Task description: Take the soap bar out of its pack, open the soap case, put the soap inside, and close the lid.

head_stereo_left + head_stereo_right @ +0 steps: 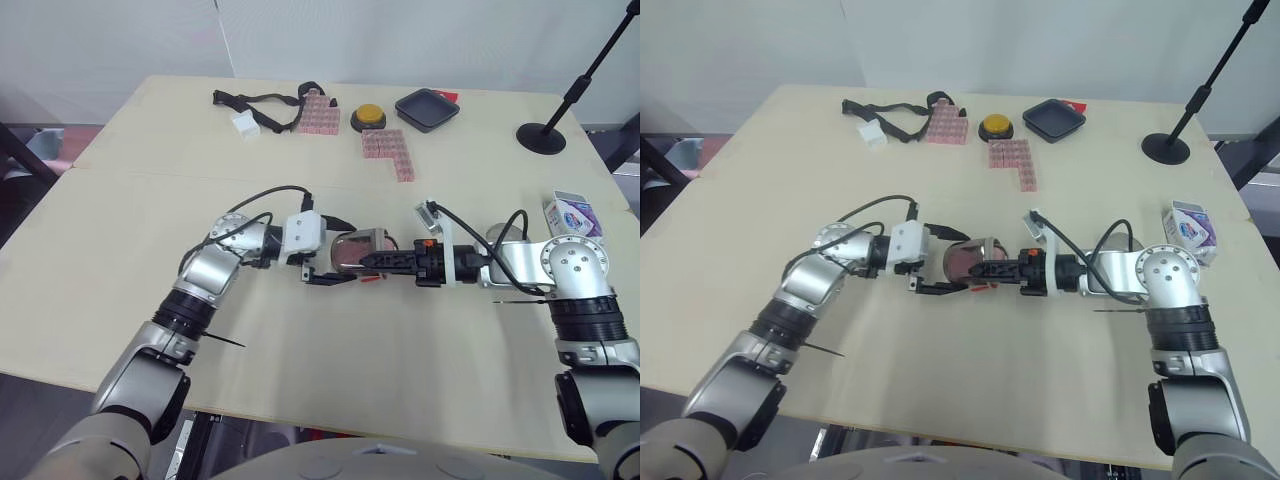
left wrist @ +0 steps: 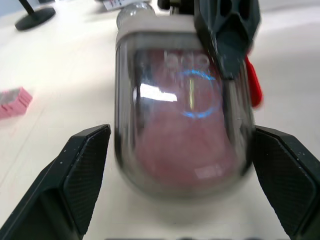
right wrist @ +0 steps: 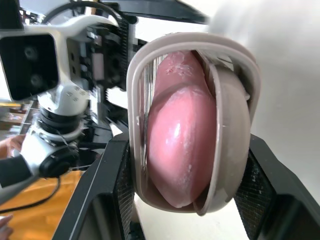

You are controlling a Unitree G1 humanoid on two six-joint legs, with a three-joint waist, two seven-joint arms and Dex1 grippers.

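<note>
- Left wrist view: left gripper (image 2: pixel 181 132) has its fingers spread wide either side of the case (image 2: pixel 180 115), not touching it.
- Right gripper (image 1: pixel 372 261) is clamped on the case, mid-frame on the table (image 1: pixel 120 330), pink soap (image 3: pixel 180 135) sitting inside.
- Pack (image 1: pixel 572 214) lies further back, right edge.
- Button (image 1: pixel 368 117) and tray (image 1: pixel 427 108) way up top.

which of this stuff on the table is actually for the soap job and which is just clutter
For the job: soap case, pink soap inside it, soap pack.
Lying about: black strap, pink blocks, yellow button, black tray, stand base.
</note>
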